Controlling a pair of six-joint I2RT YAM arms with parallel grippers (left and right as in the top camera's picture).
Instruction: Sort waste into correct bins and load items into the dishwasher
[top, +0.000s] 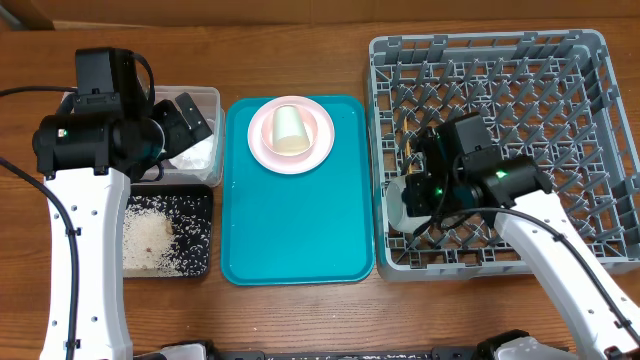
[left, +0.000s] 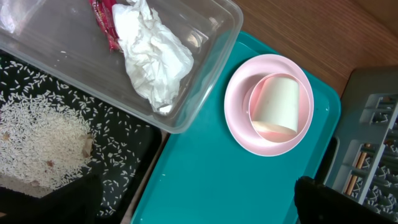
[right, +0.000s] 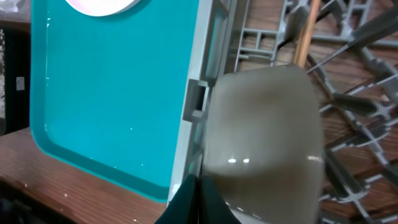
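My left gripper (left: 199, 202) is open and empty above the clear tub. The clear tub (left: 205, 81) holds the crumpled tissue (left: 152, 53) and the red wrapper (left: 106, 18). A cream cup (left: 277, 102) lies on its side on the pink dishes (left: 239, 121). My right gripper (right: 199, 199) is shut and empty against the white bowl (right: 261, 130), which rests in the grey dish rack (top: 600, 60) at its front left. A chopstick (right: 305, 31) lies among the pegs.
The teal serving tray (top: 300, 230) lies between the bins and the rack, its front half bare. Upright pegs fill the rack around the bowl (top: 397, 203). Brown wooden tabletop shows at the front edge.
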